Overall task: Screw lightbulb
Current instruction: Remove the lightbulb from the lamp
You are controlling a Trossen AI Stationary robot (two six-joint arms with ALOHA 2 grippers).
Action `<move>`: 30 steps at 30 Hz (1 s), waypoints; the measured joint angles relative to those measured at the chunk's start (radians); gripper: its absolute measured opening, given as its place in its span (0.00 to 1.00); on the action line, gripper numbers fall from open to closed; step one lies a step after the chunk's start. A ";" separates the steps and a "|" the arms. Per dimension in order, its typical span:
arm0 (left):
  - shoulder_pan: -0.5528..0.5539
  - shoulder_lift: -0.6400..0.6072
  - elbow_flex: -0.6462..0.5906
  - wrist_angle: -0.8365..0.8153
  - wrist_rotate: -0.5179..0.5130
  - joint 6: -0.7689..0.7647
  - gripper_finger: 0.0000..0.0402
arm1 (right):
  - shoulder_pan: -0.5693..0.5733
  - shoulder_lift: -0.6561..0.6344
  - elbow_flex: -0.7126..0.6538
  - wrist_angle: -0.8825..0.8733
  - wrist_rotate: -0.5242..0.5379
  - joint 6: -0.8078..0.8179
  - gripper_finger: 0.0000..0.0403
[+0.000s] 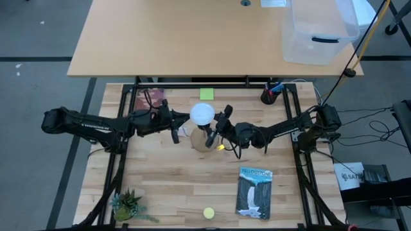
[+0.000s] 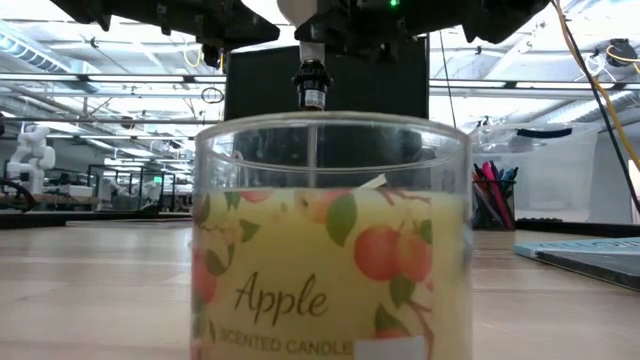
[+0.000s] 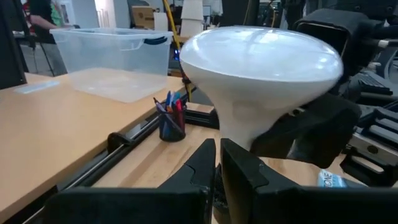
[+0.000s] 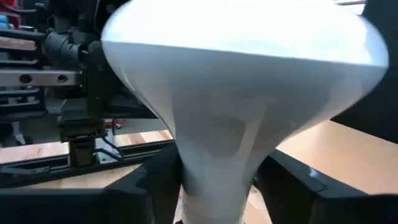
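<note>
The lightbulb [image 1: 201,113], with a white dome and a pale tapered neck, is held near the table's middle. It is over the round wooden base [image 1: 204,141]. In the low view the dark lamp socket below it stands on a thin pole behind the candle jar. My right gripper [image 1: 212,133] comes from the right and holds the bulb's neck [image 4: 217,155]. My left gripper [image 1: 174,133] is shut, with its fingertips [image 3: 217,165] close before the neck. I cannot tell whether it touches the bulb. My right gripper pinches the lightbulb's tapered neck [image 4: 211,180], below the dome, between its two fingers, one [image 4: 155,180] on each side. The fingers come level from the table's right. The bulb stands dome up, its screw end [image 2: 313,92] at the socket below.
An apple candle jar [image 2: 330,240] stands close to the low camera and hides the wooden base in that view. A pen cup [image 1: 270,95], a green note [image 1: 206,94], a book [image 1: 255,192], a small plant [image 1: 128,206] and a yellow round thing [image 1: 209,212] are on the table.
</note>
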 joint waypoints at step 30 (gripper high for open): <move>-0.133 0.344 -0.063 0.168 -0.237 -0.105 0.07 | -0.085 -0.097 0.002 -0.207 -0.199 -0.020 0.41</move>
